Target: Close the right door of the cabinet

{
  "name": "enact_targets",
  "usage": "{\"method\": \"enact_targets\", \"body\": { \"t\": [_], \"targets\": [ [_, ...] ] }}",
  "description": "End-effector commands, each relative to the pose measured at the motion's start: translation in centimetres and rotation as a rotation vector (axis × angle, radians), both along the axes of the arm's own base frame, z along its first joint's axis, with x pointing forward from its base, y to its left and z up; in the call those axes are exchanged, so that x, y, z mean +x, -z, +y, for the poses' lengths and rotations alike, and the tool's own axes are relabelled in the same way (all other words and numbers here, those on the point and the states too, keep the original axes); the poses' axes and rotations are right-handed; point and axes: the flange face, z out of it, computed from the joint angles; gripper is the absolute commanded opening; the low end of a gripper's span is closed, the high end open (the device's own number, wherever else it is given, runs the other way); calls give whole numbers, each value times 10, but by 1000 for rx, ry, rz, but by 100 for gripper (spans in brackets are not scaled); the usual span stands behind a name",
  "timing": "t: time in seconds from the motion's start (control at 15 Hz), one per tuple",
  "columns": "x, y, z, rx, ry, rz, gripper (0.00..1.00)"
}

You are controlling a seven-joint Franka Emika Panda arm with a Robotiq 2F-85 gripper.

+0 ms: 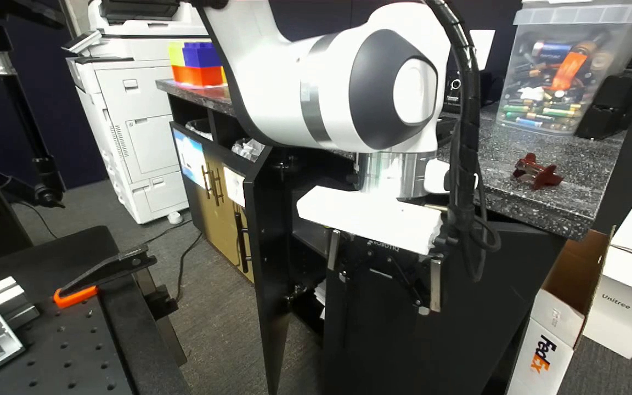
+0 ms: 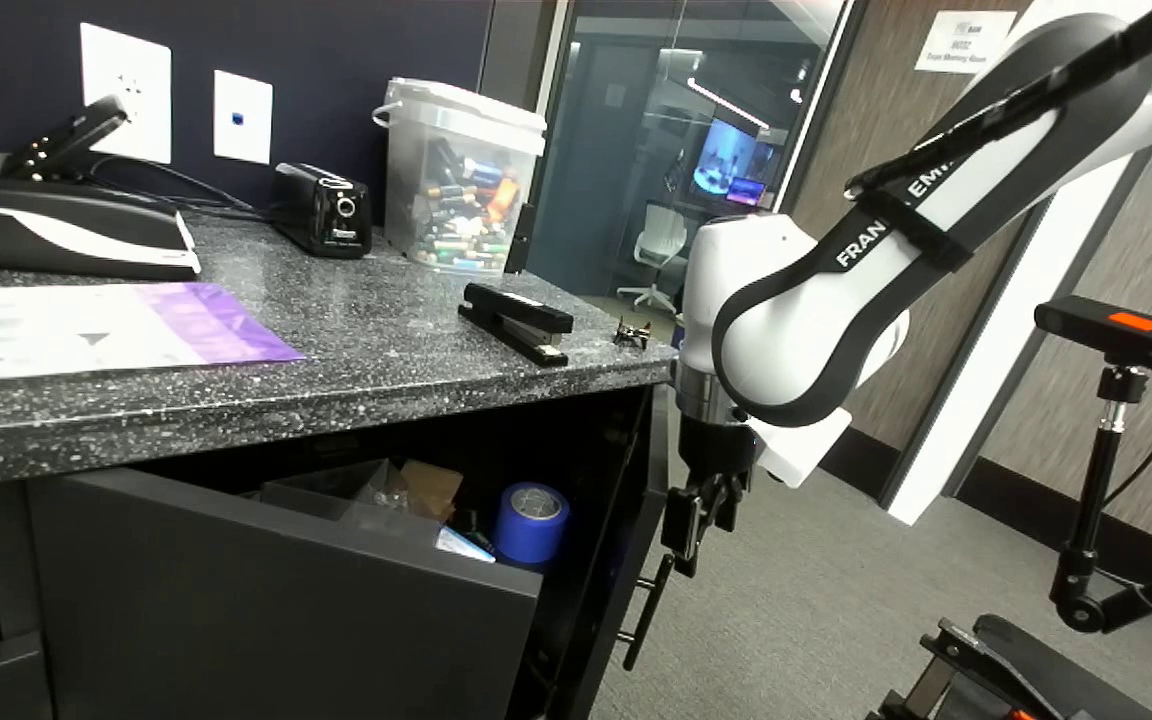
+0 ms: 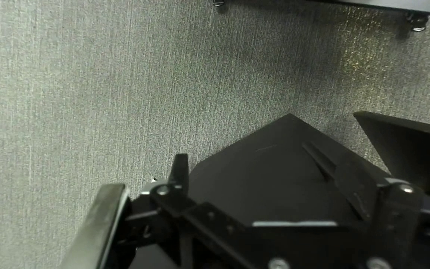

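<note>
Grey carpet [image 1: 217,318], a dark blue wall [image 1: 321,16] and a speckled granite worktop [image 1: 590,164] make up the site.

In an exterior view, the black cabinet [image 1: 316,170] stands beneath the worktop. The right door [image 1: 404,351] is open: one upright edge lies below the worktop's front right corner, and the panel runs outward from the front edge. Your gripper [image 1: 383,289] is in front of the plain face, fingers [image 1: 435,285] spread wide. The other door [image 1: 269,258], nearly edge-on, also stands open, farther left along the front edge. On top, a clear plastic bin [image 1: 585,15] stands back by the right edge; a small dark red part [image 1: 543,174] lies nearer the front right corner.

In an exterior view, a black stapler [image 2: 516,308] lies near the front edge, short of the front right corner, and a printed sheet [image 2: 96,325] lies farther left. A roll of blue tape [image 2: 533,530] is inside the cabinet. Your gripper hangs lower than the front right corner, outside the right door, near its bar handle [image 2: 650,612]. Whether it touches either, you cannot tell.

In the wrist view, your gripper enters from the bottom, fingers apart. The right door fills the lower middle, one corner pointing up over the carpet; the other door shows at the right side.
</note>
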Motion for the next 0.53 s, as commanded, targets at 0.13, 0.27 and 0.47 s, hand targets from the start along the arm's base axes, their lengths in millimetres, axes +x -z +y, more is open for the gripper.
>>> {"method": "enact_targets", "body": {
  "t": [0.13, 0.27, 0.47],
  "targets": [
    [28, 8, -6, -8, -3, -47, 100],
    [39, 12, -7, -8, 1, -67, 100],
    [58, 21, -8, -13, 4, -100, 100]
  ]
}}
